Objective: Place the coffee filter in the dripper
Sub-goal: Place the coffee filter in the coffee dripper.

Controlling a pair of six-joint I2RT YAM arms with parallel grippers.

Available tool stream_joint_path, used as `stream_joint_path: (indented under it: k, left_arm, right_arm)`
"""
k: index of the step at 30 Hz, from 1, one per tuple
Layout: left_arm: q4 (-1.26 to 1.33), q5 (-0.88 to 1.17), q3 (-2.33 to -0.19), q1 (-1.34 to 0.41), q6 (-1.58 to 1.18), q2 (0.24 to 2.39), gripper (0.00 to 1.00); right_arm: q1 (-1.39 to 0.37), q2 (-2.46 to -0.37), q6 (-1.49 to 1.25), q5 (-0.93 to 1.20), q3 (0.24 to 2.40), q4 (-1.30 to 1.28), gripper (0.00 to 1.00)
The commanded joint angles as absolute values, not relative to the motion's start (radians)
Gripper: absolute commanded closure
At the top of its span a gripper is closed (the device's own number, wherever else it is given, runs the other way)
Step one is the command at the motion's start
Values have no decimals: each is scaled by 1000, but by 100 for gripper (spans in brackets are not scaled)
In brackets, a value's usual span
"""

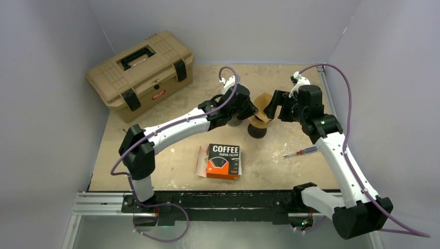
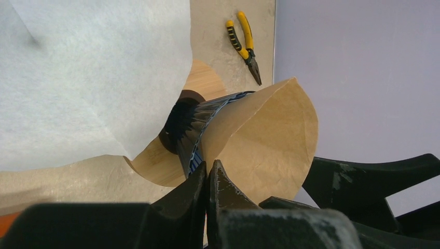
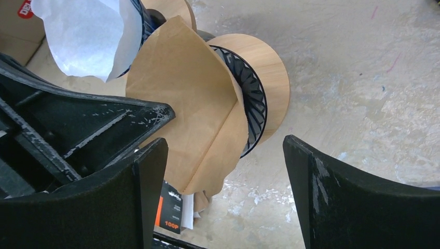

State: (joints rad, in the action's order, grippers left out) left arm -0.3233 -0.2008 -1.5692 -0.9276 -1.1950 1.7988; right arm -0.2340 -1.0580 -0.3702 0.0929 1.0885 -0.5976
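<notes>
The dripper (image 1: pixel 257 129) is a black ribbed cone (image 3: pixel 254 98) with a wooden collar (image 3: pixel 272 78), standing mid-table. The brown paper coffee filter (image 1: pixel 262 113) stands at its mouth, opened out into a cone, and most of it sticks out past the rim (image 3: pixel 181 104). My left gripper (image 1: pixel 251 109) is shut on the filter's edge right at the rim (image 2: pixel 207 168); the filter (image 2: pixel 259 140) rises behind its fingers. My right gripper (image 1: pixel 273 109) is open and empty just right of the filter, its jaws wide apart (image 3: pixel 223 145) on either side of it without touching.
A white paper filter (image 3: pixel 88 36) sits in a second dark holder beside the left gripper. There is a tan toolbox (image 1: pixel 140 75) at the back left, the filter box (image 1: pixel 224 161) in front, a screwdriver (image 1: pixel 301 152) at the right, and yellow pliers (image 2: pixel 245 44) by the far wall.
</notes>
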Motion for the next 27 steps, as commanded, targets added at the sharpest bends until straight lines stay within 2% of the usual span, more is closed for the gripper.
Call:
stream_joint_path:
  k: [1,7,12,14,19,27]
  left_arm:
    - [-252,-197,-1563,-927,-1199,1751,94]
    - [-233,-180,-1545,-927,-1178,1709,72]
    - [-206,-177,-1510,-927,-1152,1666,41]
    - [-206,-182,-1504,-928,-1140,1653,34]
    - [-240,-188,-1513,-928,-1104,1658,29]
    - [-299,-172,-1525,-928,-1071,1710,30]
  right_arm:
    - [-219,-1064,-337,86,1127,-582,16]
    - [-178,-1076,-338,179,1109,-555,16]
    - [-112,-1091,-320,266,1111,-542,16]
    - [-92,-1092,-316,287,1108,-539,16]
    - [-47,-1106,-317,374,1068,-502,17]
    - [-9,-1150,-317,449,1052,-460,17]
